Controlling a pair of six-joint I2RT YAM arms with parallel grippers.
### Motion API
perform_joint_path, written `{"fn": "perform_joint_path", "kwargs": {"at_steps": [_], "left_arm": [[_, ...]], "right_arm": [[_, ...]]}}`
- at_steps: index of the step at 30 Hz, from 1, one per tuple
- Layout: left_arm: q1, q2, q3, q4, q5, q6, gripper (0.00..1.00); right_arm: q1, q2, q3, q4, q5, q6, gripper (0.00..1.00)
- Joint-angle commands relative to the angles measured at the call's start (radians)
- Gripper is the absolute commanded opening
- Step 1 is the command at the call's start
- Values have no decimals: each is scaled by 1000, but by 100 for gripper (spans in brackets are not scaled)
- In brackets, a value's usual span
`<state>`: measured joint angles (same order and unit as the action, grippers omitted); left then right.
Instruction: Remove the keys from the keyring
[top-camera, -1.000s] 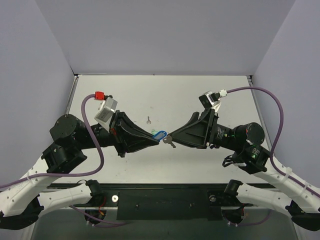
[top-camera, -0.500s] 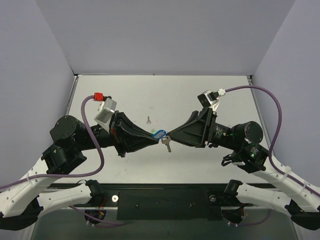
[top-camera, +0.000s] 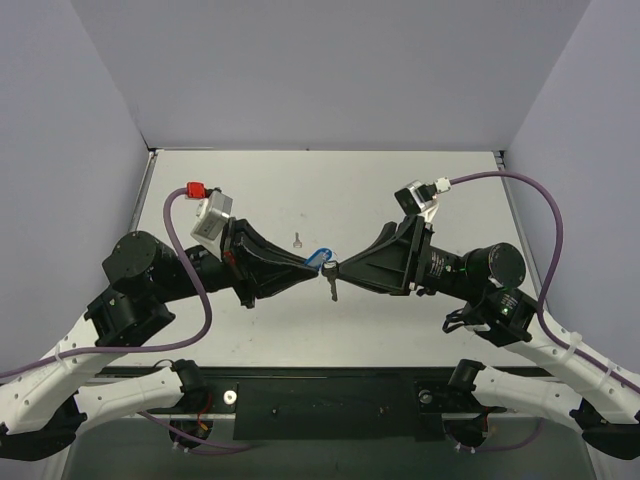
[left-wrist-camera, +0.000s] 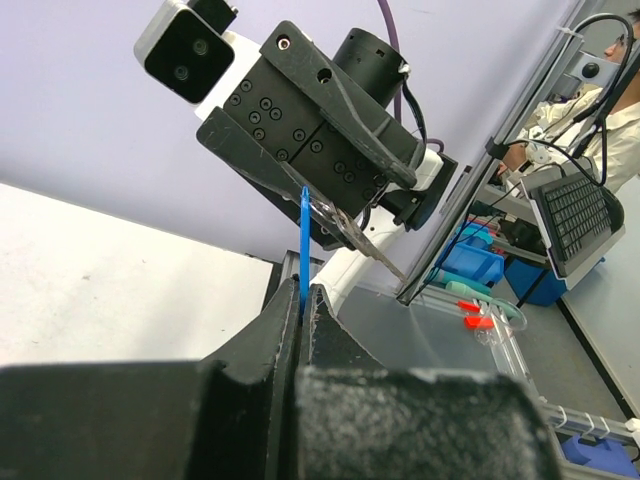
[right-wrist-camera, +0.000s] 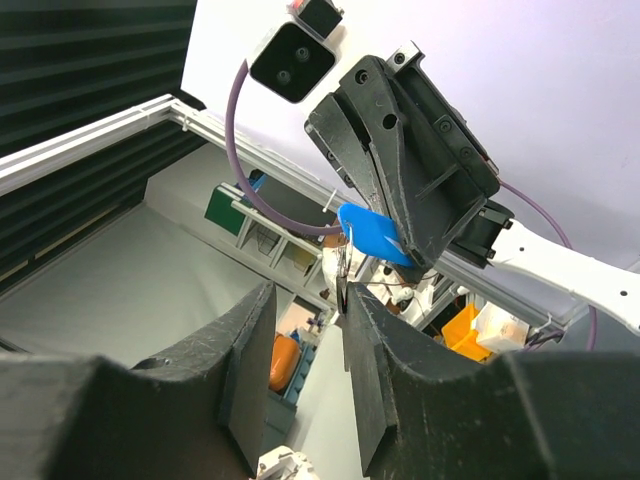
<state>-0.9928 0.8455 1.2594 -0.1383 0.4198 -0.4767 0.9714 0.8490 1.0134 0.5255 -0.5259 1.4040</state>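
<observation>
Keyring (top-camera: 320, 257) pinched by left gripper (top-camera: 311, 266); loose key (top-camera: 297, 239) lies beyond.

The left claw (top-camera: 313, 268) is pointed inward and pinched fully closed. The right claw (top-camera: 340, 268) is pointed inward, nearly tip to tip with it, fingers set partly apart.

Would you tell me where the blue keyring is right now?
Top view: the keyring is held near the centre in the left gripper, the right gripper just to its right.
</observation>
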Motion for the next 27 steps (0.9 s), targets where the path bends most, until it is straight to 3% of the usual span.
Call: {"fn": "perform_joint_path", "kwargs": {"at_steps": [1, 16, 27], "left_arm": [[6, -9, -2, 60, -30, 6, 0], [6, -20, -6, 55, -49, 10, 0], [5, -25, -17, 54, -76, 13, 0]], "right_arm": [[10, -1, 1, 51, 13, -20, 30], [12, 9, 1, -64, 58, -66, 25], [23, 18, 8, -39, 58, -66, 22]]}}
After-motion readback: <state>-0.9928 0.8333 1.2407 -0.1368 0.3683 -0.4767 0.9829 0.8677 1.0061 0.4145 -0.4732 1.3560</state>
